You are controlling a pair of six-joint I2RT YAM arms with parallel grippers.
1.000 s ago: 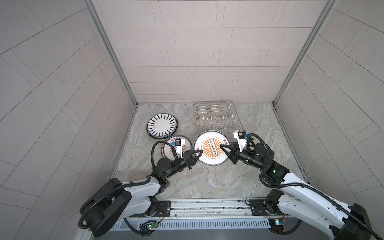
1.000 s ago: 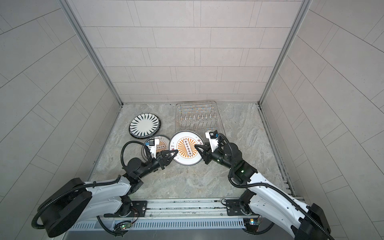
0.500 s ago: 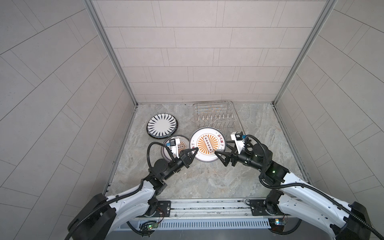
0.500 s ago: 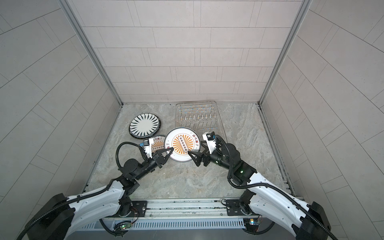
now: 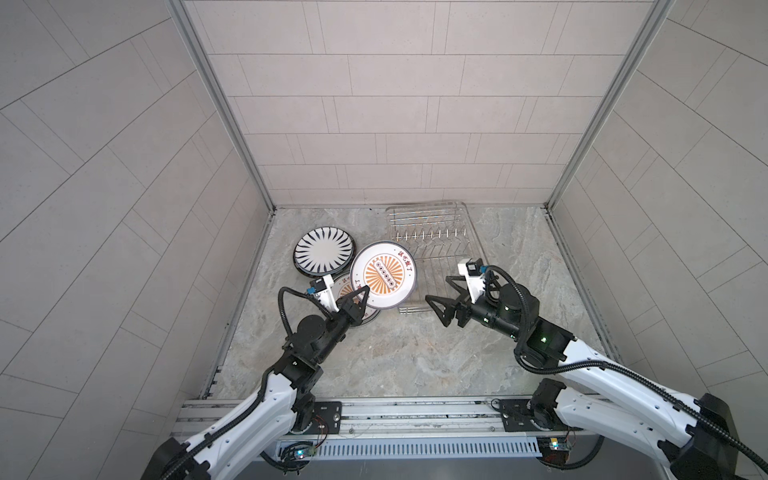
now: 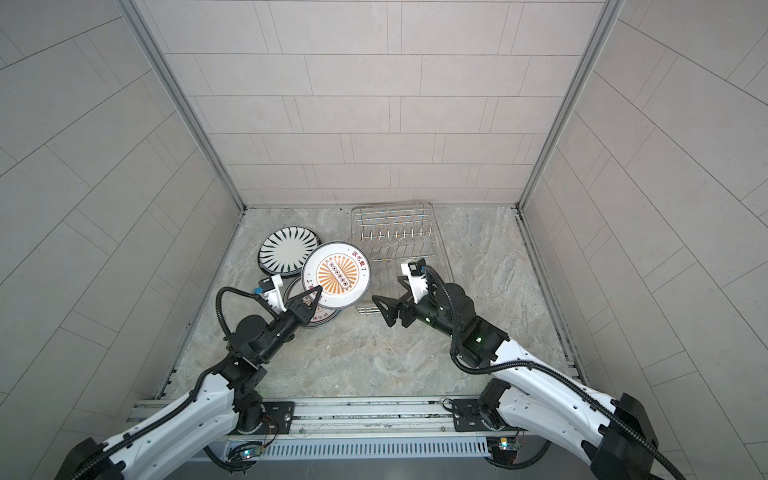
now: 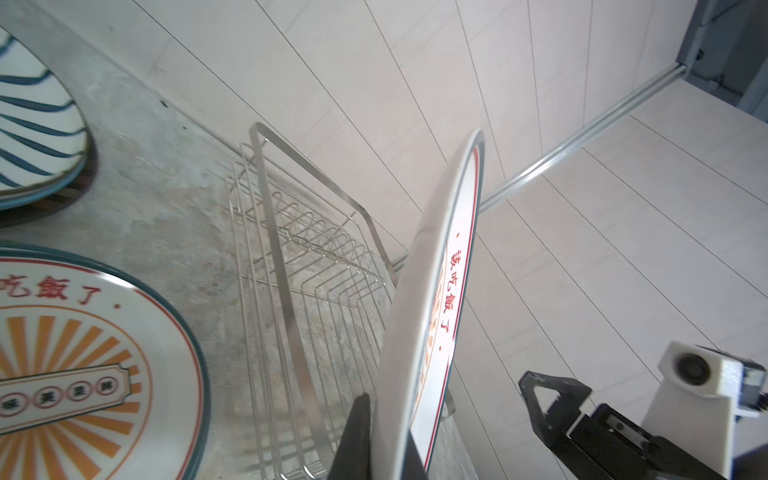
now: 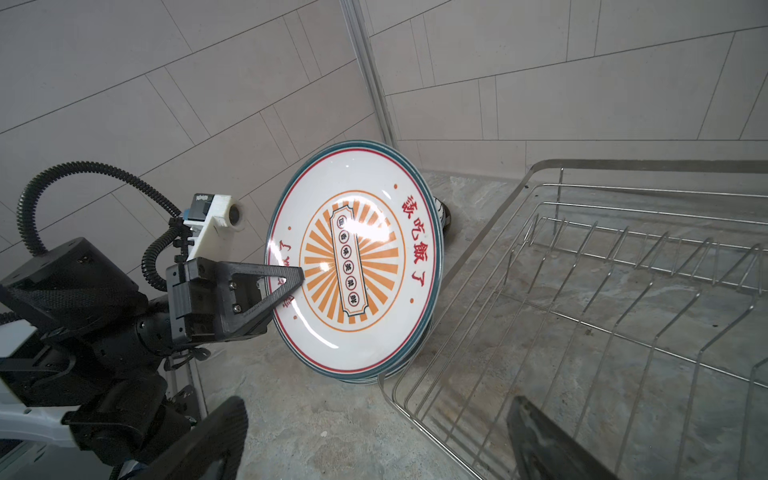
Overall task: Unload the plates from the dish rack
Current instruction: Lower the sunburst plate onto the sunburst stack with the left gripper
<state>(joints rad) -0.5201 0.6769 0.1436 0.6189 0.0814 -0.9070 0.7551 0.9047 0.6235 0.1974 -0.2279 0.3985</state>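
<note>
Red rim lettering on the sunburst plate (image 8: pixel 353 266) reads 吃飯了; the centre banner characters are too small to read. Left gripper (image 5: pixel 360 294) is clenched on this plate's lower-left rim, with the plate tilted at frame centre in both top views. Right gripper (image 5: pixel 439 290) is spread wide, grasping nothing, at the lower edge of the dish rack (image 5: pixel 436 245). Left wrist view shows the held plate edge-on, beside a matching plate (image 7: pixel 83 365) lying flat; right wrist view shows its full face. Striped plate (image 5: pixel 324 251) lies to the upper left.

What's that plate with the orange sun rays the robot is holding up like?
The held plate is round and glossy white, with an orange sunburst, red Chinese lettering and a dark teal rim. The left gripper pinches its edge and holds it steeply tilted beside the dish rack.
</note>
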